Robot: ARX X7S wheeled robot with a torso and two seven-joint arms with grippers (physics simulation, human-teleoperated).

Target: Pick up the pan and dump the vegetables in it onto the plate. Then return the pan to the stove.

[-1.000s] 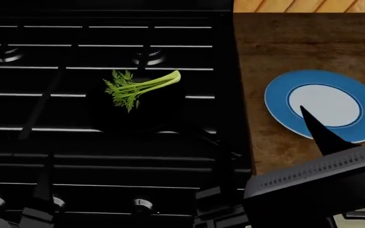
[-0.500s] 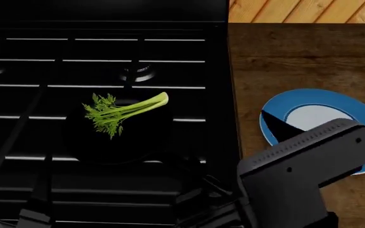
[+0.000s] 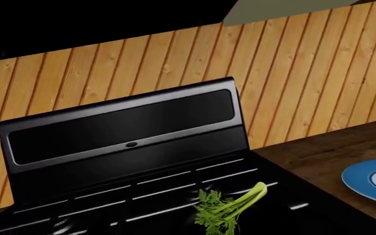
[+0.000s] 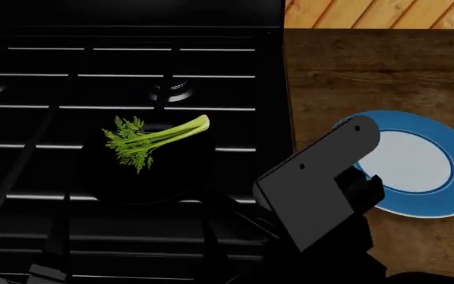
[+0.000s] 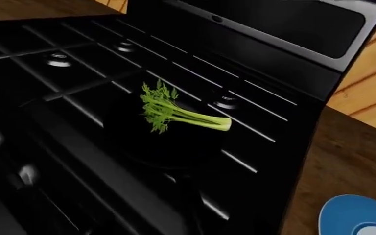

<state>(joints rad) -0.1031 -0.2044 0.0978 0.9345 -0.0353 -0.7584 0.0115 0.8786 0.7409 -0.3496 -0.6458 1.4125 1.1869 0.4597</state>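
The black pan (image 4: 149, 168) sits on the stove (image 4: 125, 65) with the celery stalk (image 4: 154, 138) lying across it. Its handle runs toward the front right and is hard to make out against the black. The blue-rimmed plate (image 4: 424, 163) lies on the wooden counter to the right, partly covered by my right arm (image 4: 318, 189). That arm hangs between pan and plate, and its fingers are hidden. The right wrist view shows the celery (image 5: 178, 114) in the pan (image 5: 165, 147) and the plate's edge (image 5: 358, 215). The left wrist view shows the celery (image 3: 230, 210) and the plate (image 3: 371, 178), but no fingers.
Round burner caps (image 4: 172, 90) and long grates cross the stove top. A wooden counter (image 4: 369, 71) lies to the right of the stove, and a plank wall (image 3: 293, 78) stands behind it. A grey sliver of my left arm (image 4: 42, 272) shows at the front left.
The right arm has swung left, off the plate and toward the pan's handle side. The head view shifted one second ago, then held still. Pan and celery have not moved.
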